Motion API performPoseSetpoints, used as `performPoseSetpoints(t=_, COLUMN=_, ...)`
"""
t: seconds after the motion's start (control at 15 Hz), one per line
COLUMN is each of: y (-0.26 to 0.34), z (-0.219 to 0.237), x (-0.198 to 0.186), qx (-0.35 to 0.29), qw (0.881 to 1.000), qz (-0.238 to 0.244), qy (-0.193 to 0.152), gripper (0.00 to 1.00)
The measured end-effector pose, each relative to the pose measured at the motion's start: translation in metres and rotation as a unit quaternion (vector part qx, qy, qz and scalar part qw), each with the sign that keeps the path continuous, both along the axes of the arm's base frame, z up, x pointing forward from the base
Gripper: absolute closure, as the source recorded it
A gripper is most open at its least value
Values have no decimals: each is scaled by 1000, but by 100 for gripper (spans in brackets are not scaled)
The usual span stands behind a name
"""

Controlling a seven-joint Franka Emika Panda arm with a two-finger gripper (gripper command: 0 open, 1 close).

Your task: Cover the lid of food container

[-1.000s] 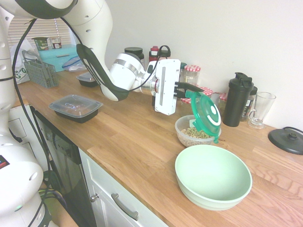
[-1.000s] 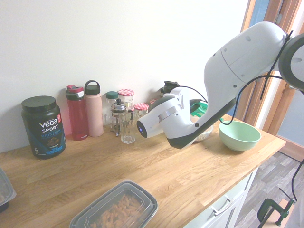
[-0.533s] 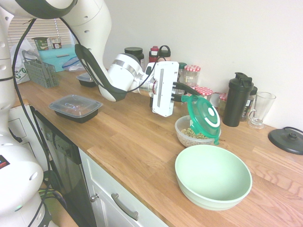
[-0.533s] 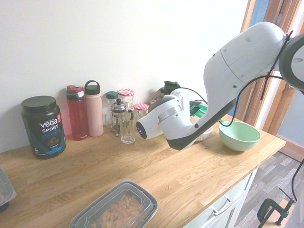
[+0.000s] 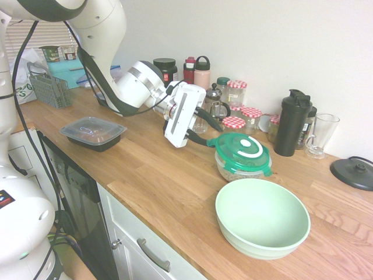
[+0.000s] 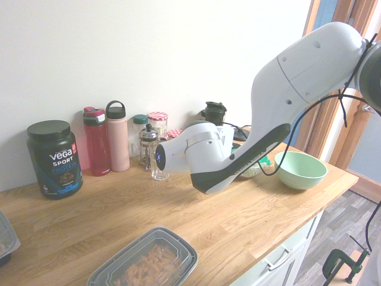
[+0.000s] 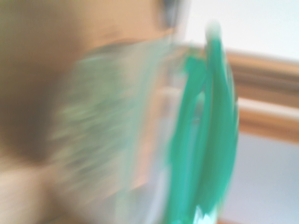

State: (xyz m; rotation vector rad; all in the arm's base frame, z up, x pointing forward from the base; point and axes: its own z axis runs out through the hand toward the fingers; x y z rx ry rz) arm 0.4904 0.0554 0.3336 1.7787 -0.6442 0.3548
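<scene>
Lid: likely light, thin, slightly flexible plastic, smooth and apt to slip; best taken by the rim or a side clip tab. Round, translucent green, with a white curved mark on top. Lies flat on the food container, whether clipped down cannot be told.

Food container: small clear round tub holding cereal, on the wooden surface, just beside a mint-green bowl.

Hand: fingers spread, one near the lid's rim, gripping nothing visible.
</scene>
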Motion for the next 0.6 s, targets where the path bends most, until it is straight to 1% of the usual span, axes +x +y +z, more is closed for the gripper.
performPoseSetpoints(t=0.13, y=12, z=16, x=4, qx=60, qw=998, qz=-32, qy=7, gripper=0)
performPoseSetpoints(t=0.33, y=25, z=55, x=14, qx=157, qw=986, qz=-56, qy=12, gripper=0)
performPoseSetpoints(t=0.47, y=34, z=77, x=27, qx=224, qw=972, qz=-63, qy=9, gripper=0)
performPoseSetpoints(t=0.6, y=39, z=86, x=34, qx=292, qw=954, qz=-75, qy=10, gripper=0)
